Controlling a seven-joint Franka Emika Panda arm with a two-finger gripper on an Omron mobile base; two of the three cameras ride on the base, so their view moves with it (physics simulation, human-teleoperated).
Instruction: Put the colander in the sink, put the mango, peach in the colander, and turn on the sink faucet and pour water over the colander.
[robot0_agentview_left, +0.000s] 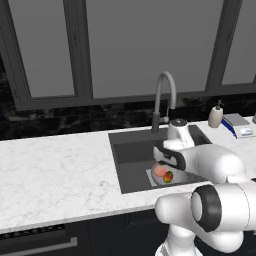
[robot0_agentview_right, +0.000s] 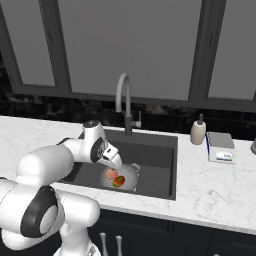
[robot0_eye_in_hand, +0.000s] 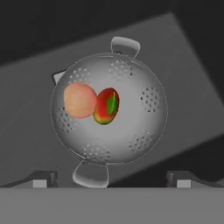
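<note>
Sink holds the colander on its floor, below the faucet. Inside the bowl, peach and mango lie touching. My gripper hangs above them, fingers spread wide, holding nothing.

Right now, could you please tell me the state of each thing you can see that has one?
colander: upright in the sink, holding both fruits.
peach: in the colander, touching the mango.
mango: in the colander.
sink faucet: no water running.
gripper: fingers open, empty, above the colander.
</note>
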